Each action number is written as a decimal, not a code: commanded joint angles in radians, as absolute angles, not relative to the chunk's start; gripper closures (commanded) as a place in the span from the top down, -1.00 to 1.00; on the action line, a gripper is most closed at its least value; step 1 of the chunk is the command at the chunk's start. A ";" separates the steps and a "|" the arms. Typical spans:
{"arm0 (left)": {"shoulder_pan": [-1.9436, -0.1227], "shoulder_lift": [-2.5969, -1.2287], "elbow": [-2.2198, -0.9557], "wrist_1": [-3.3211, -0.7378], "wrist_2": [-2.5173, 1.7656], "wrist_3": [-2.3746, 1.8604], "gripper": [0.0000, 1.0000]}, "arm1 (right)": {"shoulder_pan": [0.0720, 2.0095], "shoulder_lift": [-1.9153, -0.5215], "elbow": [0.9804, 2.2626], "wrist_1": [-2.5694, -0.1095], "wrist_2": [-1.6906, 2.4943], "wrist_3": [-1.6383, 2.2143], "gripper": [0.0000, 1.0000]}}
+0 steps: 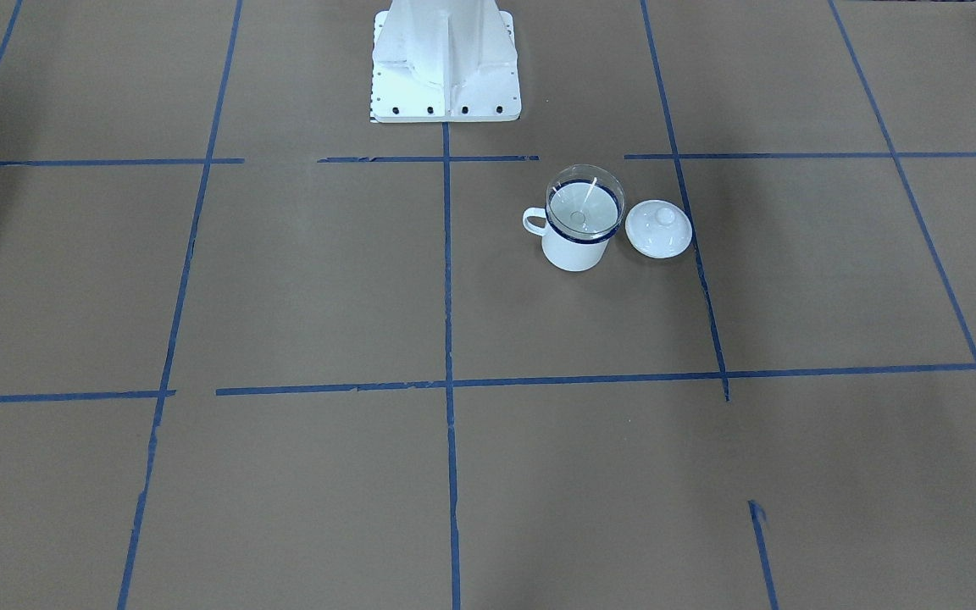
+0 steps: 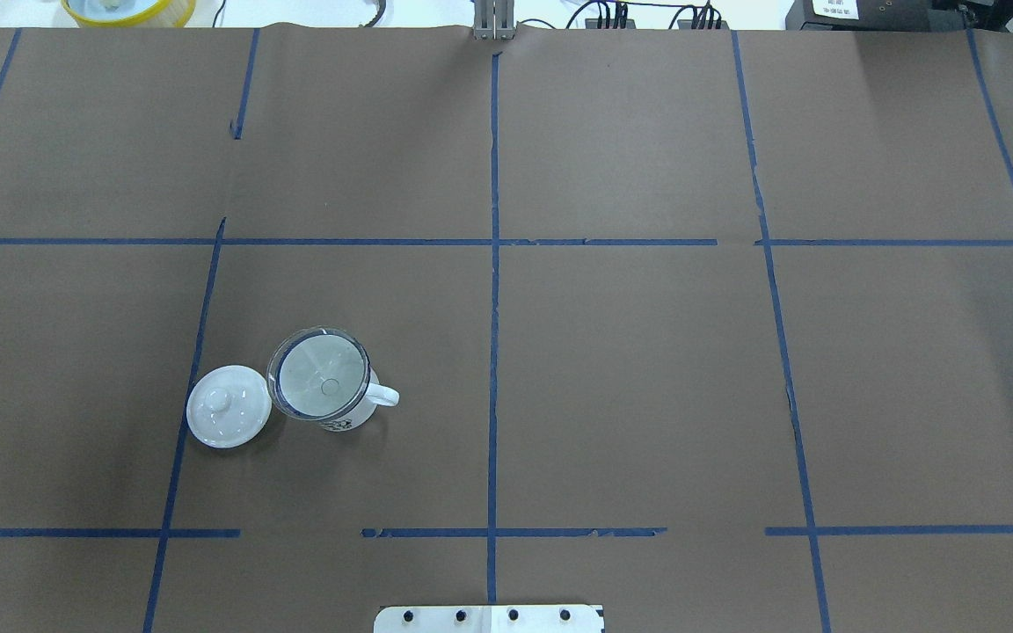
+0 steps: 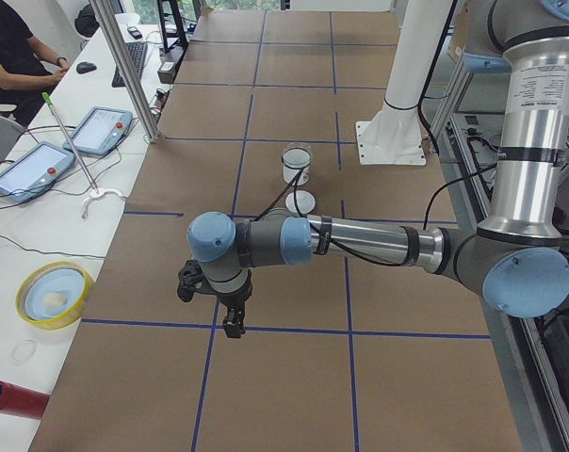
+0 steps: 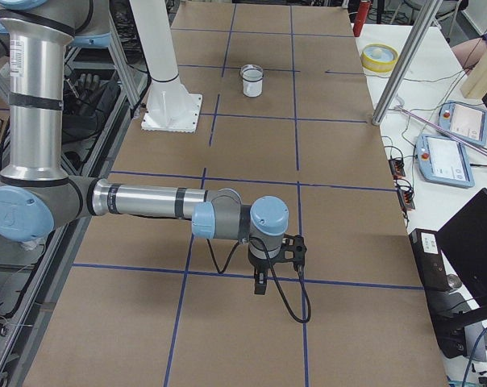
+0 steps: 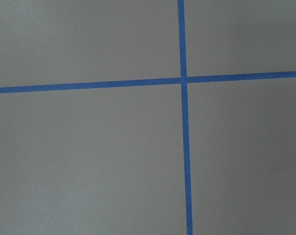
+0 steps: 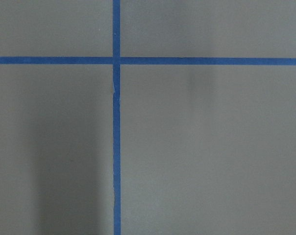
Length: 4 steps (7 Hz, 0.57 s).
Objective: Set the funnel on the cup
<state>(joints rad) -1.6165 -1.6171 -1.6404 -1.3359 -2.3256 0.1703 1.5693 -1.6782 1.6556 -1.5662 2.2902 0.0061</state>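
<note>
Clear round funnel [image 1: 584,203] sits in white blue-rimmed enamel mug [image 1: 574,247], centre-right of front view. Task looks done, nothing left. Left claw [image 3: 209,306] and right claw [image 4: 277,262] well apart from it; cannot tell if released or clenched.

The clear funnel [image 1: 585,202] and white enamel cup [image 1: 573,251] look glossy, the paper-covered table [image 1: 285,296] matt.

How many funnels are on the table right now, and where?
1. The funnel sits in the mouth of the cup, on the robot's left half of the table, with a white lid beside the cup. No second one shows, though clear plastic is easy to miss.
</note>
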 commanded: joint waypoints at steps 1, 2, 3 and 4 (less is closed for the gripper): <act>-1.617 -1.617 -1.640 -1.336 -2.326 0.170 1.00 | 1.569 -1.678 1.657 -1.566 2.290 0.006 1.00; -1.617 -1.615 -1.640 -1.336 -2.326 0.170 1.00 | 1.569 -1.678 1.655 -1.566 2.290 0.006 1.00; -1.617 -1.617 -1.643 -1.335 -2.326 0.170 1.00 | 1.569 -1.678 1.657 -1.566 2.290 0.006 1.00; -1.617 -1.620 -1.646 -1.335 -2.326 0.170 1.00 | 1.569 -1.678 1.655 -1.566 2.290 0.006 1.00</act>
